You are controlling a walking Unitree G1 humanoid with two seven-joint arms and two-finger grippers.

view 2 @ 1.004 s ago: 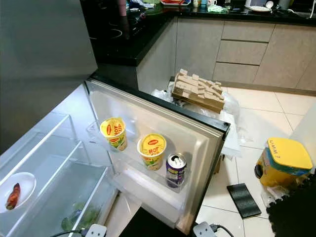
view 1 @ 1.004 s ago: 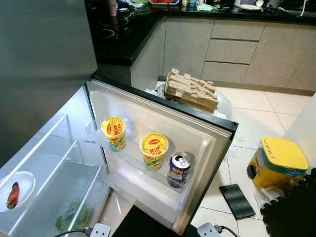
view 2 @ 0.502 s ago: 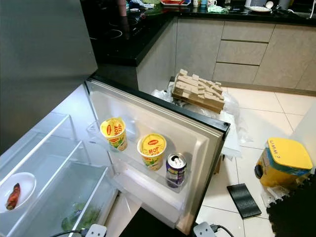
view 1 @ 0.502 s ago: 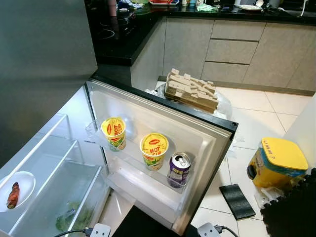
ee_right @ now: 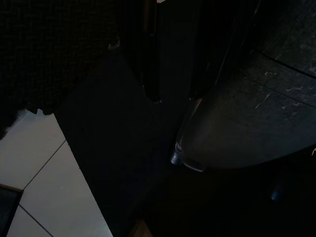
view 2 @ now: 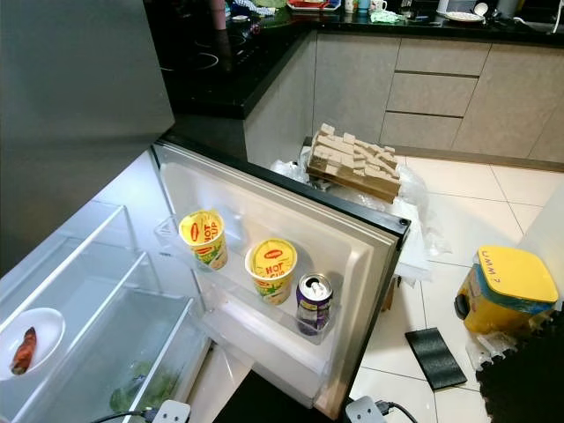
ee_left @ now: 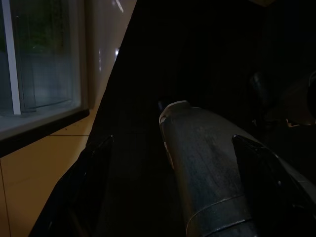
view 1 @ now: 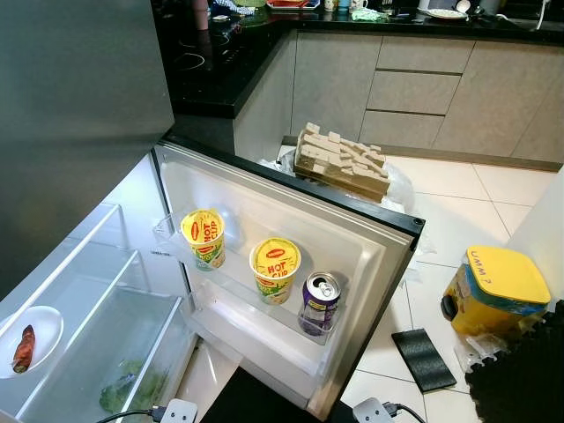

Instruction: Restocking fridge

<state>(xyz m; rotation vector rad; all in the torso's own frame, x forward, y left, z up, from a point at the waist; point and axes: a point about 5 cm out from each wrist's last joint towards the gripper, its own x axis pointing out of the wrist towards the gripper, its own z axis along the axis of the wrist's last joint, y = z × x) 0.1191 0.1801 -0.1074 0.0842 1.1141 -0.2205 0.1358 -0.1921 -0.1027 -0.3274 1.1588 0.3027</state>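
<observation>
On the open fridge door (view 1: 352,233) shelf stand two yellow noodle cups (view 1: 203,237) (view 1: 275,269) and, just beside them, a purple can (view 1: 319,302). Both arms hang idle in shade; their fingers are open.

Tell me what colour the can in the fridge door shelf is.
Purple, with a silver top; the can shows best in the left eye view.
</observation>
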